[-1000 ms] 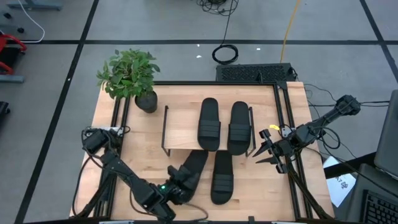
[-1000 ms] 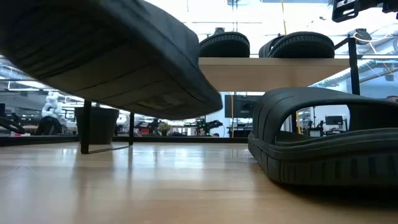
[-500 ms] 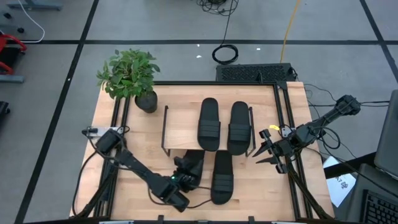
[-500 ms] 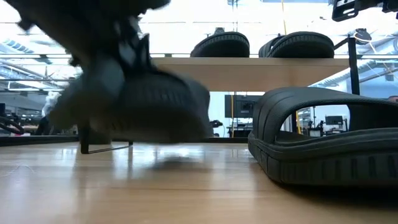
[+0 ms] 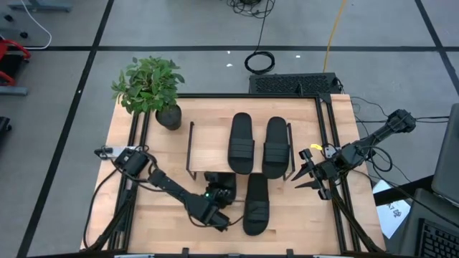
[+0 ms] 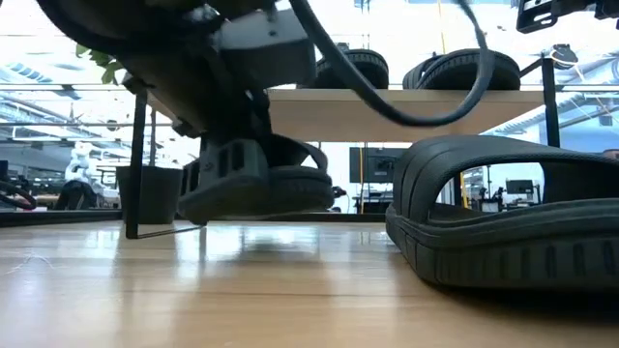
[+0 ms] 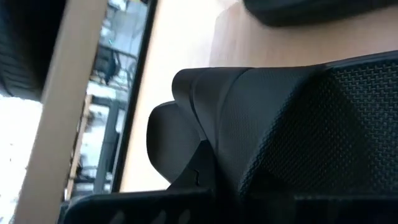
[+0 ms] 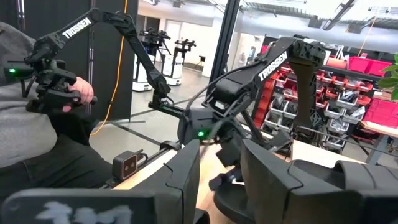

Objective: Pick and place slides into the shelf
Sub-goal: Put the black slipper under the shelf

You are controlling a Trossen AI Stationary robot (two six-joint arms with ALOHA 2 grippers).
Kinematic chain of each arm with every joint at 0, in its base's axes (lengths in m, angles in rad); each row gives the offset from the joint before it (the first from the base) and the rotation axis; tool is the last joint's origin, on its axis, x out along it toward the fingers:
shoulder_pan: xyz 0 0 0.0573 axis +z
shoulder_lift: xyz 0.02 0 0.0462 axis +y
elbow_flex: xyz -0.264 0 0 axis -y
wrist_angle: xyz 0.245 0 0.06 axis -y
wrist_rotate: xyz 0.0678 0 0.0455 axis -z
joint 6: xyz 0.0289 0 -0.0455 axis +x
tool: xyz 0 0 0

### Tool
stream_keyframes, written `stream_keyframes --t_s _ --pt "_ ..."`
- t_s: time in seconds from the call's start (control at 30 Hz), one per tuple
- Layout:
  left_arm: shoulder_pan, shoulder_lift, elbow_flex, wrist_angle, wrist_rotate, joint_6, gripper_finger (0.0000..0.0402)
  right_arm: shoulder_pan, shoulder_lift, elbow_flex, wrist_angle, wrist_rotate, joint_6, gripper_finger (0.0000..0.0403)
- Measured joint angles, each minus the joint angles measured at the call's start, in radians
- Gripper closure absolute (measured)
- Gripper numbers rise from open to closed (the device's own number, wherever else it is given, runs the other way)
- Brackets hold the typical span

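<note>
1. Plainly, the left gripper (image 5: 215, 208) is clamped tight on one slide (image 5: 221, 188), which the low view shows carried clear of the tabletop (image 5: 143, 222).
2. From that claw, the shelf (image 5: 208, 147) lies straight ahead and just beyond the held slide's far tip; the board's near edge sits above the slide's far end.
3. The held slide's long axis appears to run roughly from the claw toward the shelf, parallel to the two slides (image 5: 241, 143) already lying on the board.
4. Bare board is ahead of the claw, to the left of those two.
5. Another slide (image 5: 256, 204) lies on the tabletop just to the claw's right.
6. The right gripper (image 5: 307, 172) waits off the shelf's right end with its fingers apart and empty, so the left arm is the nearer one.
</note>
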Motion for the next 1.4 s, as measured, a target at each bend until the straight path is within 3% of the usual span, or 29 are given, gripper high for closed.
stream_keyframes --t_s 0.3,0.5,0.67,1.1,1.4 --pt "0.037 0.0 0.001 -0.011 0.081 0.02 0.04 0.0 0.0 0.0 0.0 0.0 0.0 0.0298" --pt "0.043 -0.001 0.001 -0.017 0.144 0.059 0.0373 0.0 0.0 0.0 0.001 0.0 0.0 0.0298" --pt "0.046 -0.002 0.001 -0.006 0.161 0.052 0.0328 0.0 0.0 0.0 0.005 0.0 0.0 0.0298" --pt "0.025 -0.002 0.04 -0.001 0.178 0.065 0.0167 0.0 0.0 0.0 0.008 -0.001 0.018 0.0298" --pt "-0.008 -0.002 0.188 -0.16 0.181 0.104 0.0131 0.0 0.0 0.0 0.007 -0.001 0.016 0.0298"
